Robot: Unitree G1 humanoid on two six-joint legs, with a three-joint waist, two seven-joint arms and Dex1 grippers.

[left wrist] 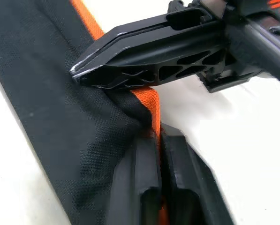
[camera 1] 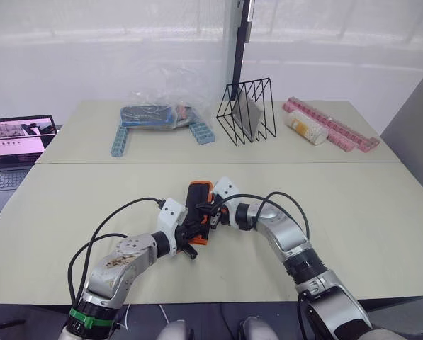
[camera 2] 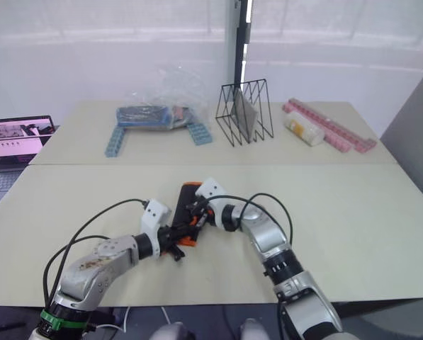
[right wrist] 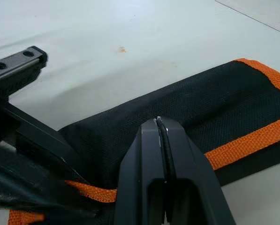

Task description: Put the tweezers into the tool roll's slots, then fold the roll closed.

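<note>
the roll (camera 1: 198, 205) is seen folded into a narrow black fabric bundle with bright orange edging, lying on the near table (camera 1: 381, 234) between the two grippers, close to the front middle. its long axis is laid roughly away from the robot, tilted slightly, with one orange-trimmed end pointed toward the far table and the other toward the near edge. the left gripper (camera 1: 190, 234) is pressed against the near end of the roll, and the right gripper (camera 1: 210, 212) is set against its right side. from the head views the fingers are too small to be judged. in the left wrist view the left fingers (left wrist: 140, 187) are shown clenched on the roll's orange edge, with the fabric bunched just above them, and the right gripper's finger is seen laid across the cloth. in the right wrist view the right fingers (right wrist: 163, 173) are shown pressed together with no gap, lying over the black weave beside an orange band; whether any fabric is pinched between them cannot be told. no tweezers can be made out on the roll's outer face.
</note>
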